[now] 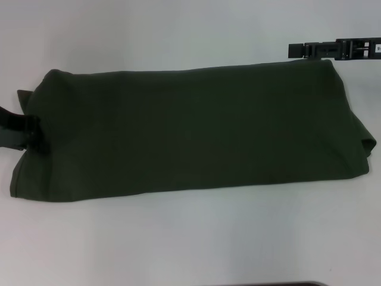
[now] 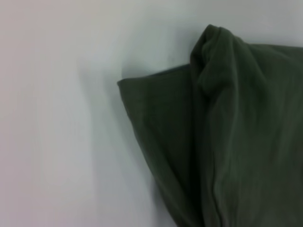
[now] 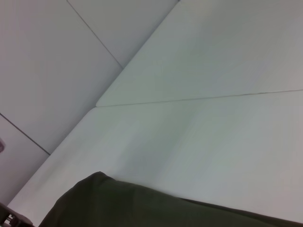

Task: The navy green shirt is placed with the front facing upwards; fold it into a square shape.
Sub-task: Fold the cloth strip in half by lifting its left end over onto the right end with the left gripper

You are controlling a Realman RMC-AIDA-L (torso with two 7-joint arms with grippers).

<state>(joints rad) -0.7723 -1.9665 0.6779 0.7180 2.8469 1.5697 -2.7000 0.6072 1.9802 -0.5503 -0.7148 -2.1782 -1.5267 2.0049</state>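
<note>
Nearest me, bare white bench (image 1: 190, 238) runs along the front edge of the navy green shirt (image 1: 190, 128), which lies as a long band across the middle of my reach, plain green cloth uppermost with no lettering showing. At its left end my left claw (image 1: 21, 130) sits against the cloth at bench level; only a dark piece of it shows from the head, and I cannot tell whether it is parted or pinching. My left wrist view shows that end of the shirt bunched into a raised ridge, with a flatter layer spreading out beside it. Farther off, at the far right corner, my right claw (image 1: 309, 50) lies low along the bench just beyond the shirt's back edge; its fingers look drawn close together, with nothing between them that I can make out. My right wrist view shows only a rounded edge of the cloth and open bench beyond. Judging from the long shape, the step in hand is bringing one end over toward the other. To do it well I should catch every layer at the end, lift just enough to clear, keep both corners level, and lay edge on edge without dragging the lower layers.
</note>
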